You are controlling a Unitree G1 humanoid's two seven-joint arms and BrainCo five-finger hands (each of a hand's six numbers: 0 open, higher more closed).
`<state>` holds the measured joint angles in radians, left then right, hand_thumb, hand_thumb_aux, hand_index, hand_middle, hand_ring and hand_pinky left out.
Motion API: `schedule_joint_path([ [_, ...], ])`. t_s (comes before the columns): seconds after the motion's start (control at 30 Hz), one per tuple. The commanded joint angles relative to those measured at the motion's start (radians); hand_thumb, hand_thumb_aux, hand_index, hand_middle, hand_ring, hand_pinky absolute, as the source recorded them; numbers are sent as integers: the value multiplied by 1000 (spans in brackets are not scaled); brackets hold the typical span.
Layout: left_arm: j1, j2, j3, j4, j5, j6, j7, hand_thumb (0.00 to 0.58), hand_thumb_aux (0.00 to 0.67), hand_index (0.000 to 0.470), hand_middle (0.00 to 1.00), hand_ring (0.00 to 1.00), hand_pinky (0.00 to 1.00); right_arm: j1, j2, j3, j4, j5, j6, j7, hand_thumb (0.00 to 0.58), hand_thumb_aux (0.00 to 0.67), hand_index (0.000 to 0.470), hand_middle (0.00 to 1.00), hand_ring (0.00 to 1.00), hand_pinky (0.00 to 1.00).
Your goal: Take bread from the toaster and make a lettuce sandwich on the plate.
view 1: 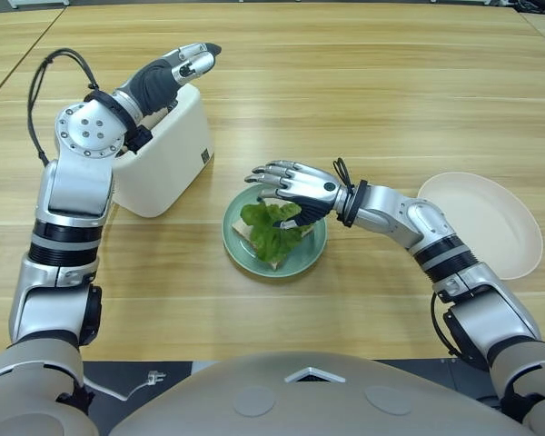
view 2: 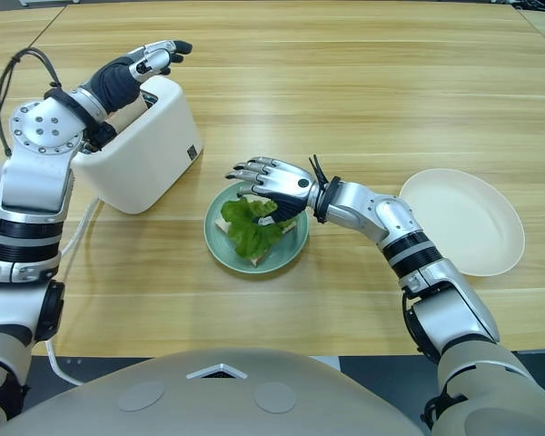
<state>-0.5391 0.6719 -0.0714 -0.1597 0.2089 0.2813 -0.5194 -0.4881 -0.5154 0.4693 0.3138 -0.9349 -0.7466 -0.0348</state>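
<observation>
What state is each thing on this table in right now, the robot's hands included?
toaster: upright, top partly hidden by left arm.
green plate: holding bread and lettuce.
bread slice: flat, under the lettuce.
lettuce: on the bread slice, no slice above.
white plate: right way up on the table.
left hand: open, above the toaster.
right hand: open, just over the lettuce.

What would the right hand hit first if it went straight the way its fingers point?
Probably the white box-shaped toaster: the right hand, over the round green plate, points left across bare wooden table. Depth is unclear.
</observation>
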Motion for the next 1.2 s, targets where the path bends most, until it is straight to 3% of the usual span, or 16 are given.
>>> schedule_joint_path([
  [0.03,72,158,-28,-11,215,-41,40,0,0,0,0,0,0,-14,-4,-24,-16,13,17,-34,0,0,0,0,0,0],
  [0.17,114,249,-60,20,409,-36,61,0,0,0,0,0,0,5,-45,-127,-99,71,47,-73,0,0,0,0,0,0],
  [0.4,105,251,-120,127,572,-18,72,0,0,0,0,0,0,63,-97,-229,-128,129,85,-98,0,0,0,0,0,0],
  [0.43,105,248,-122,132,575,-24,67,227,147,103,0,0,0,64,-100,-233,-124,130,89,-100,0,0,0,0,0,0],
  [0.47,105,245,-124,136,576,-28,64,385,281,197,0,0,0,64,-101,-235,-123,130,91,-102,0,0,0,0,0,0],
  [0.5,105,243,-127,140,576,-33,62,482,394,276,0,0,0,62,-102,-236,-118,130,93,-103,0,0,0,0,0,0],
  [0.57,103,240,-131,147,574,-41,61,546,507,356,0,0,0,60,-102,-235,-107,126,96,-105,0,0,0,0,0,0],
  [0.6,101,237,-129,148,570,-45,63,553,525,369,0,0,0,61,-103,-234,-102,123,97,-106,0,0,0,0,0,0],
  [0.67,91,227,-119,148,560,-52,74,580,670,470,0,0,0,63,-106,-234,-94,119,100,-109,0,0,0,0,0,0],
  [0.87,39,174,-35,133,478,-74,134,580,670,470,0,0,0,59,-114,-235,-72,110,110,-121,0,0,0,0,0,0],
  [1.03,-47,88,128,59,330,-93,244,580,670,470,0,0,0,48,-127,-250,-59,118,122,-130,0,0,0,0,0,0],
  [1.2,-42,-18,201,-80,47,-41,135,580,670,470,0,0,0,37,-142,-267,-36,125,136,-146,0,0,0,0,0,0],
])
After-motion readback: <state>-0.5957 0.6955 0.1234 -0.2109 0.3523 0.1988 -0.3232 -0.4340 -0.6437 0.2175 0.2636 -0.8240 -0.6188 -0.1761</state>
